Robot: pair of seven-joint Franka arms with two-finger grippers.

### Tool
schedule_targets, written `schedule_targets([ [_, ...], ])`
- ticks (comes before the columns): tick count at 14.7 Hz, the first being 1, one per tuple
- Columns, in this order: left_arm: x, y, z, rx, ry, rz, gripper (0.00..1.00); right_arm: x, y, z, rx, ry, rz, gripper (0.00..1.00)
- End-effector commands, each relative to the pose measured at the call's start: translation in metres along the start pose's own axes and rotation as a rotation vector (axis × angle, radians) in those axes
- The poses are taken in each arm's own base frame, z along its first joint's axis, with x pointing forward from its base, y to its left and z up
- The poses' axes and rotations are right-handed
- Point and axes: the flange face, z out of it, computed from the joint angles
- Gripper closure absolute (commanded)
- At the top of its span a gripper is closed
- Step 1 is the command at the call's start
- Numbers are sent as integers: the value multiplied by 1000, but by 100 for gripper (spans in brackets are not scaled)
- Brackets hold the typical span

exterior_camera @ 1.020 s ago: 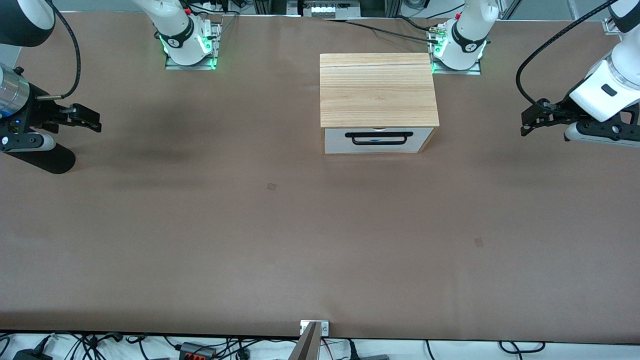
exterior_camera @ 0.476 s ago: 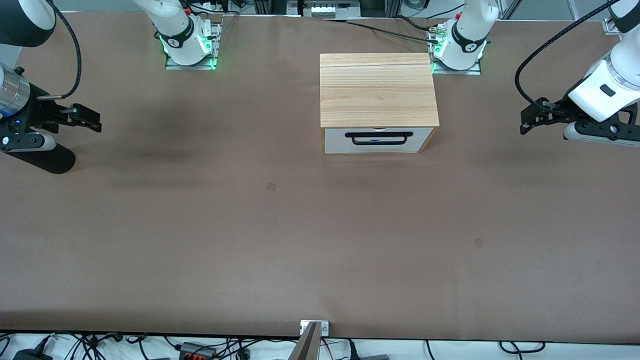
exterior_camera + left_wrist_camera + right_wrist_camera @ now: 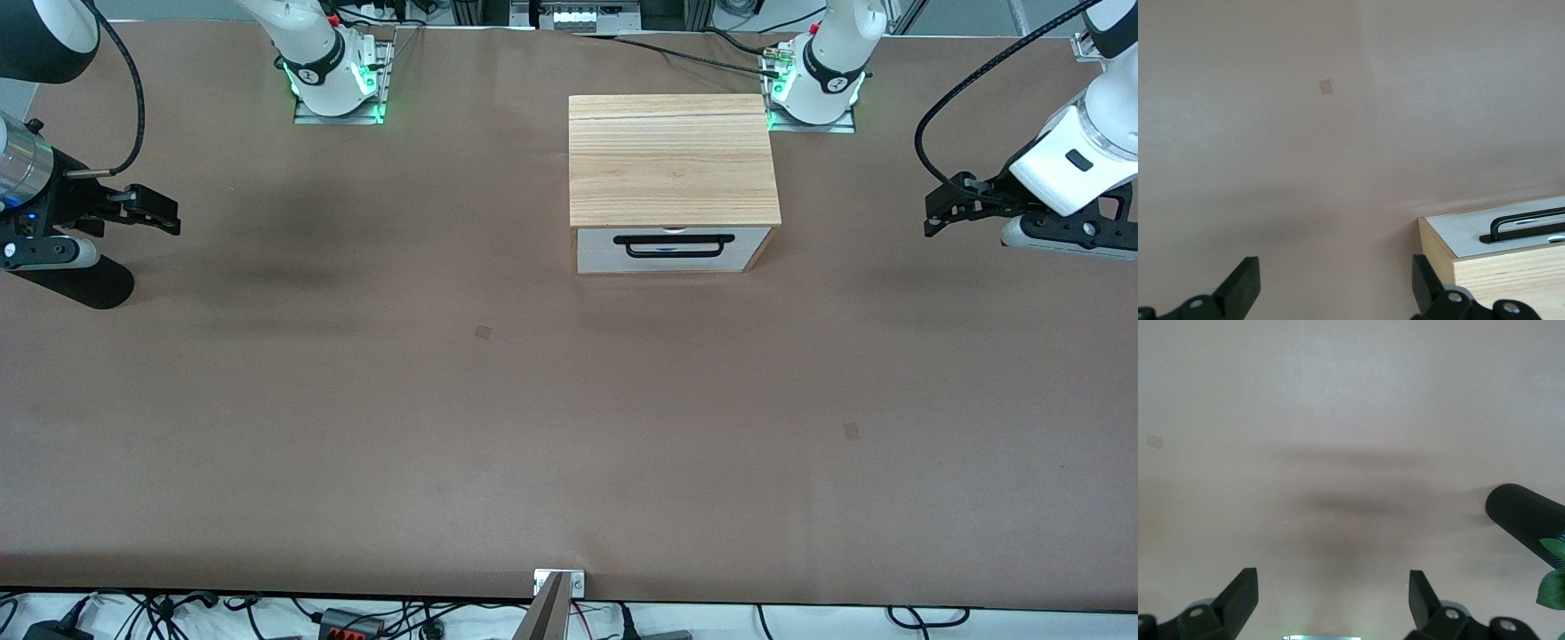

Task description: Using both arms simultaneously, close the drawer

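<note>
The light-wood cabinet [image 3: 673,158] stands on the brown table near the left arm's base. Its drawer [image 3: 673,249], with a white front and a black bar handle [image 3: 674,245], sits flush in the cabinet and faces the front camera. The cabinet's corner and drawer front [image 3: 1511,230] also show in the left wrist view. My left gripper [image 3: 938,213] hangs open and empty above the table at the left arm's end, well apart from the cabinet. My right gripper [image 3: 164,213] hangs open and empty at the right arm's end. Both show wide-apart fingers [image 3: 1245,283] [image 3: 1241,593] with nothing between them.
The two arm bases [image 3: 333,76] [image 3: 813,84] stand along the table's edge farthest from the front camera. A black cylinder [image 3: 76,283] lies under the right arm's wrist; it also shows in the right wrist view [image 3: 1525,520], beside a green leaf [image 3: 1553,587]. Cables run along the table's edges.
The left gripper has crept very slightly on the level. The right arm, the cabinet and the drawer have not moved.
</note>
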Motion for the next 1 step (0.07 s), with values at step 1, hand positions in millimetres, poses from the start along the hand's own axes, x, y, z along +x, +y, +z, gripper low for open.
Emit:
schedule_targets([
  [1,3,-1,-5,20,-12,11,0,-3,0,-1,-14,-1,-10,0],
])
